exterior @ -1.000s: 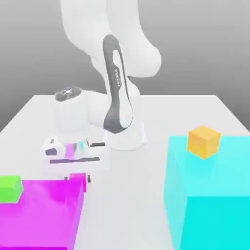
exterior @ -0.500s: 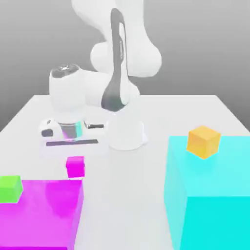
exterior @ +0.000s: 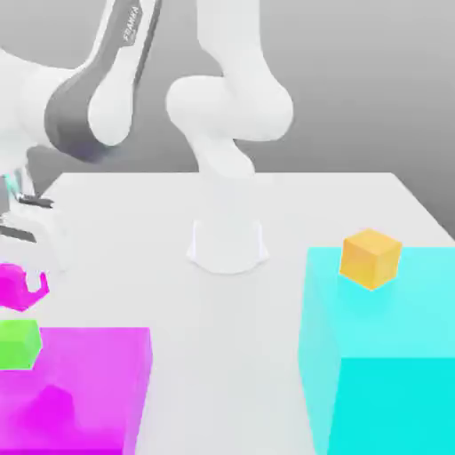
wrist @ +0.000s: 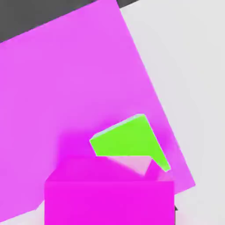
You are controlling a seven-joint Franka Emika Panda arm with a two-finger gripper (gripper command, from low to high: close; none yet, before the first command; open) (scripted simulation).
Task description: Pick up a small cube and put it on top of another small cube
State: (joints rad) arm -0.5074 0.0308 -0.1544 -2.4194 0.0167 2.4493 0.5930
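Observation:
The small magenta cube (exterior: 7, 283) hangs in the air at the exterior view's far left, with my gripper (exterior: 18, 290) shut on it. One pale fingertip (exterior: 38, 286) shows against its side. Just below it, the small green cube (exterior: 18, 343) rests on a corner of the large flat magenta block (exterior: 89, 382). In the hand view the held magenta cube (wrist: 110, 197) sits close to the camera and partly covers the green cube (wrist: 129, 141), which lies on the big magenta block (wrist: 66, 101).
A large cyan block (exterior: 382, 364) stands at the exterior view's right with a small orange cube (exterior: 369, 258) on top. The robot's white base (exterior: 227, 242) is at the table's middle back. White tabletop (exterior: 222, 355) lies between the two blocks.
The arm has swung toward the exterior view's left, lifting the small magenta cube off the table beside the large block to just above the green cube.

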